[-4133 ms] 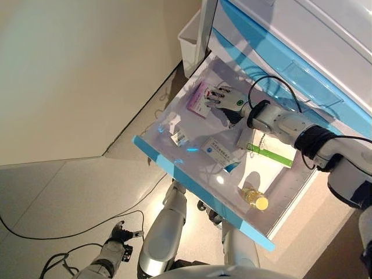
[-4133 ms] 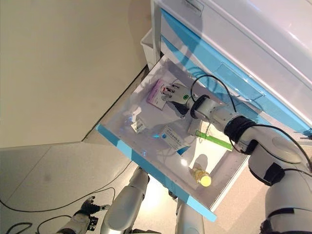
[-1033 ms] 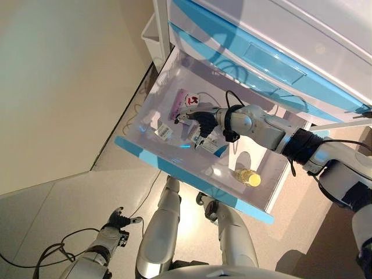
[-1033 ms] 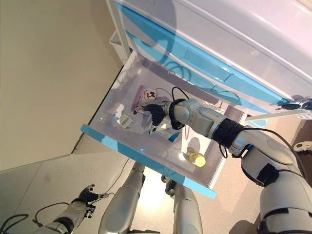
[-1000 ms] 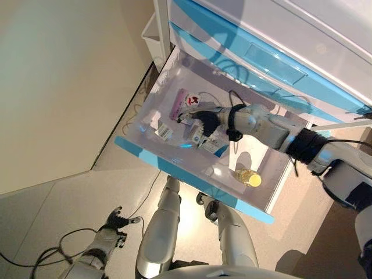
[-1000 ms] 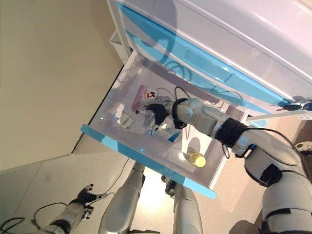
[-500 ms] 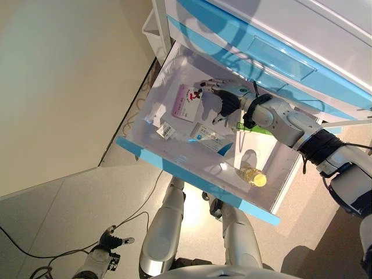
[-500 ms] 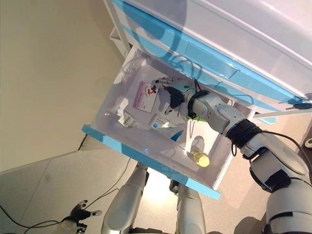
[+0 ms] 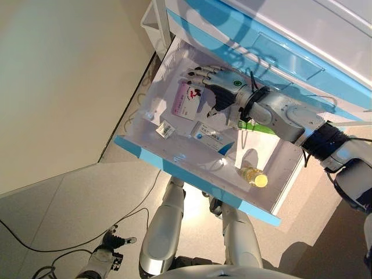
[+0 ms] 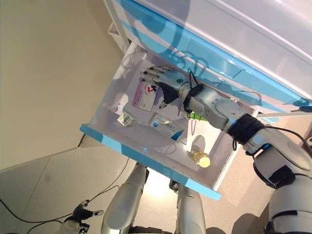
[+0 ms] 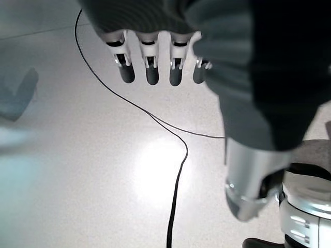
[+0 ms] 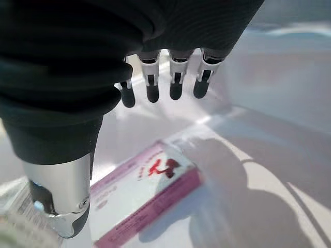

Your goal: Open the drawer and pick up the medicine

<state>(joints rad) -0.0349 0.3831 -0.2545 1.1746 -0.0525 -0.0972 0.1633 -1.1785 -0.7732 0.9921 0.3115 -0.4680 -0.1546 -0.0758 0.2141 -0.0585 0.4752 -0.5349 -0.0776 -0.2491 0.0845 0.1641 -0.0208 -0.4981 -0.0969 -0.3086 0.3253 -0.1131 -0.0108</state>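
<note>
The white drawer [image 9: 174,161] with a blue front stands pulled out of the cabinet. A pink and white medicine box [image 9: 187,102] [image 12: 138,196] lies flat at its far left. My right hand [image 9: 218,84] [image 12: 77,204] hovers open just above that box, fingers straight and spread, holding nothing. A blue and white medicine box [image 9: 208,136] lies mid-drawer, with a small white packet [image 9: 165,128] to its left. My left hand [image 9: 110,243] [image 11: 155,72] hangs open low over the floor, far from the drawer.
A yellow-capped bottle [image 9: 254,176] lies at the drawer's right end. A green and white box [image 9: 256,125] shows behind my right forearm. Closed blue-trimmed drawers [image 9: 256,43] sit above. A white bin [image 9: 152,20] stands left of the cabinet.
My right hand has risen a little and still hovers over the pink box. The camera has shifted slightly.
</note>
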